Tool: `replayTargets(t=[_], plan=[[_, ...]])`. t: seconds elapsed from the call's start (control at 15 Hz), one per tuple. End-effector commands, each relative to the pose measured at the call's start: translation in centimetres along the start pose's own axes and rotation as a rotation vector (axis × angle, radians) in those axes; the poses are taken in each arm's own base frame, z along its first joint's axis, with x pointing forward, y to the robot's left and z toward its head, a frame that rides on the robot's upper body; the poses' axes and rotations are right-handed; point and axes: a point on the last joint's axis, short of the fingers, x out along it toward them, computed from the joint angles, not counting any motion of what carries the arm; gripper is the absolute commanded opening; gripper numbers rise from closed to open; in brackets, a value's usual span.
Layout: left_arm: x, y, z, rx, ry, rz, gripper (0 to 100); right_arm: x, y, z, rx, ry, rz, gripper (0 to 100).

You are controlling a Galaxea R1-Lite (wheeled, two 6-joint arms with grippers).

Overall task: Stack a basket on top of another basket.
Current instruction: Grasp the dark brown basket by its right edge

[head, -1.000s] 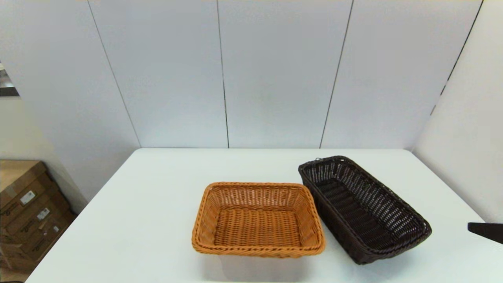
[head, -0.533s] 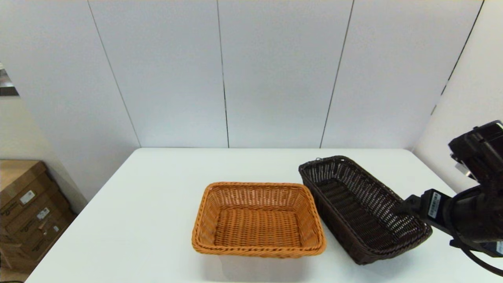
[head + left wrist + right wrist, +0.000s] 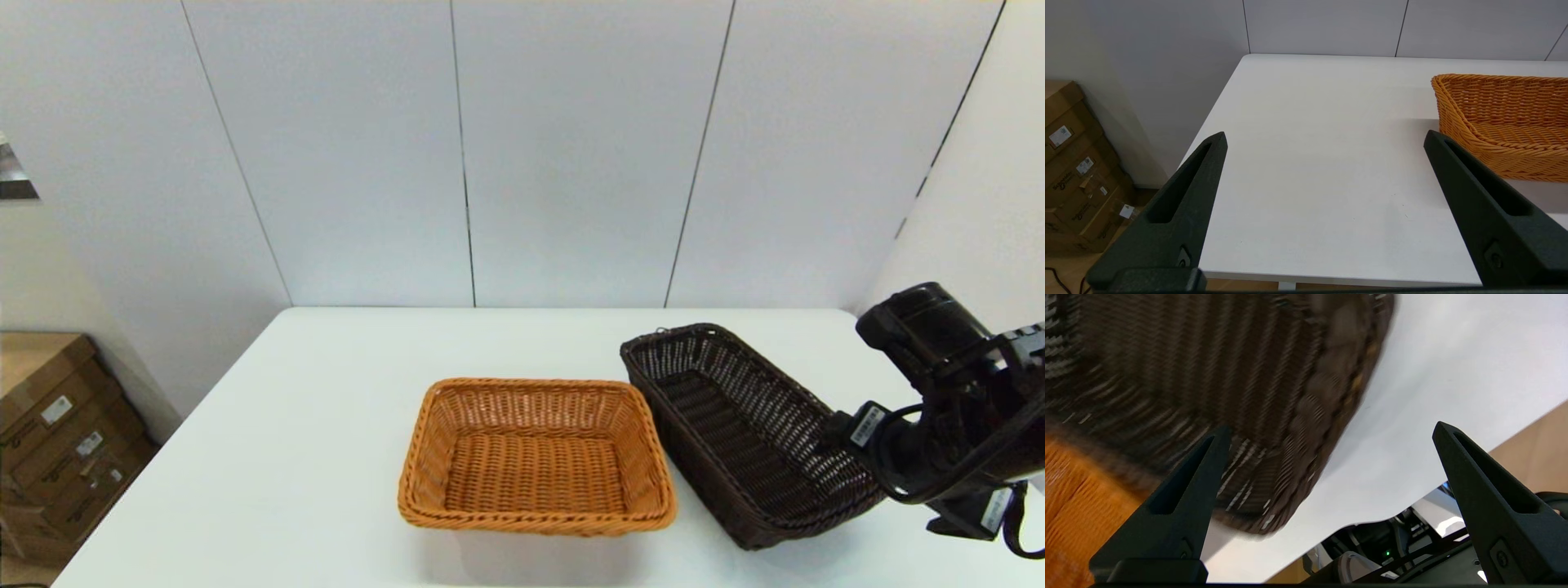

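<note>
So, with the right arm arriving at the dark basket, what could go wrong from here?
1. The dark basket touches or nearly touches the orange basket; a careless grasp could push both.
2. The open right pincer straddles the braided rim, which may slip on thin wicker.
3. Held at one end, the long basket could tilt when lifted.

The right gripper (image 3: 1331, 428) is held above the near right corner of the dark basket (image 3: 747, 429), with one finger over the basket's inside and the other out past its rim, over the table (image 3: 310, 457). To the gripper's left, beyond this basket, the second basket (image 3: 535, 457) is set, the two just beside each other (contact cannot be told). The left gripper (image 3: 1325, 136) is kept well to the left, over the table's near left part.
</note>
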Motion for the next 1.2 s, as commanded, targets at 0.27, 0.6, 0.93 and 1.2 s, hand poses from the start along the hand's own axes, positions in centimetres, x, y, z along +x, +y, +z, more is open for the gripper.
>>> replayTargets(t=[0.27,0.6,0.93,1.2], plan=[[0.0,0.0,0.0,-0.001,-0.001,0.001,100,3.7,0.3,-0.4,0.004,0.072,-0.13,100],[0.0,0.0,0.0,-0.001,-0.001,0.001,100,6.0,1.1,-0.9,-0.011,0.148,-0.163,100],[0.0,0.0,0.0,-0.001,-0.001,0.001,100,6.9,2.0,-0.7,0.015,0.22,-0.068,100],[0.0,0.0,0.0,-0.001,-0.001,0.001,100,7.6,1.6,-0.5,0.029,0.228,-0.101,100]])
